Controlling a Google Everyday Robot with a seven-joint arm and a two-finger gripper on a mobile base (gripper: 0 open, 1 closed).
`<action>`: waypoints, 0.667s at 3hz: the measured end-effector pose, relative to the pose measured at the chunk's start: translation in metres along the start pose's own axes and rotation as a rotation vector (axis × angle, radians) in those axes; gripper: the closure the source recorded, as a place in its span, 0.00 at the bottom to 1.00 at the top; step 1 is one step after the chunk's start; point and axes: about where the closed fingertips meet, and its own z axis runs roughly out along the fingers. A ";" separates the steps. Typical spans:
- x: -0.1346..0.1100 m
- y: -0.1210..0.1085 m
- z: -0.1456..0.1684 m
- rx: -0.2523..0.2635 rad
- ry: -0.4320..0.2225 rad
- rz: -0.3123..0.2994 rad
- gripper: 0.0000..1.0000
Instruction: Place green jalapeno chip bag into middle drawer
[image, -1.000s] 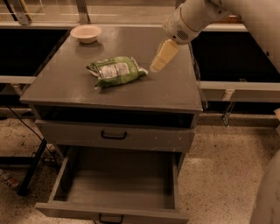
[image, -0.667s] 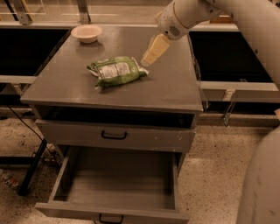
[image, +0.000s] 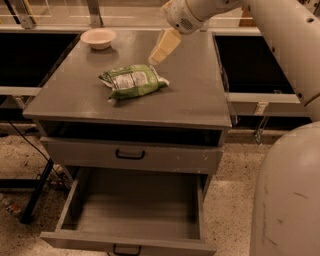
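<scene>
The green jalapeno chip bag (image: 133, 81) lies flat on the grey cabinet top (image: 195, 100), a little left of centre, its white printed panel facing up. My gripper (image: 156, 59) hangs well above the cabinet top, behind the bag and a little to its right, pointing down toward its far right end. It holds nothing. The middle drawer (image: 75, 200) is pulled out wide below; its grey floor is bare and its black pull handle (image: 126, 249) shows at the bottom edge.
A round beige bowl (image: 98, 37) sits at the back left of the cabinet top. A closed drawer front with a black handle (image: 130, 154) lies above the open drawer. My arm's white body (image: 285, 200) fills the right side. Dark cables (image: 35, 165) lie on the floor at left.
My gripper has moved left and back across the cabinet top, ending closer to the bag's far right end. The bag, bowl and drawer have not moved.
</scene>
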 end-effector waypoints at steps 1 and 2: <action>0.004 -0.001 0.007 0.051 0.136 -0.032 0.00; 0.005 -0.002 0.018 0.111 0.280 -0.067 0.00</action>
